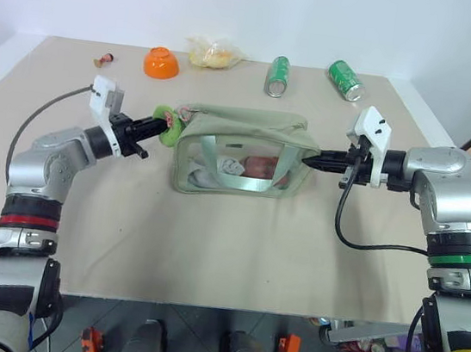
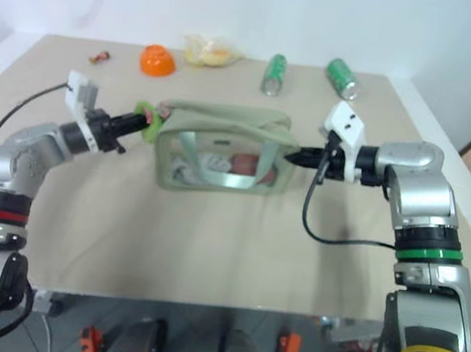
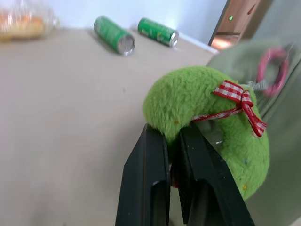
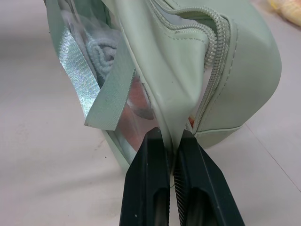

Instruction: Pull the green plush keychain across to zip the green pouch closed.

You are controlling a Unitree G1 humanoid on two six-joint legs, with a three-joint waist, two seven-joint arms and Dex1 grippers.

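Note:
The green pouch (image 1: 242, 155) stands mid-table, a pale sage boxy bag with a clear window showing items inside. The green plush keychain (image 1: 172, 129), a fuzzy lime ring with a red checked bow (image 3: 240, 101), hangs at the pouch's left end. My left gripper (image 1: 162, 128) is shut on the plush; in the left wrist view its black fingers (image 3: 155, 183) pinch the fuzzy ring (image 3: 207, 117). My right gripper (image 1: 309, 160) is shut on the pouch's right end, its fingers (image 4: 150, 183) clamping a fold of sage fabric (image 4: 174, 94) beside the zip (image 4: 214, 70).
At the back of the table stand an orange bowl (image 1: 161, 63), a clear bag of yellow food (image 1: 214, 53), two green soda cans (image 1: 278, 76) (image 1: 345, 79) lying down, and a small red item (image 1: 104, 59). Bare tabletop lies in front of the pouch.

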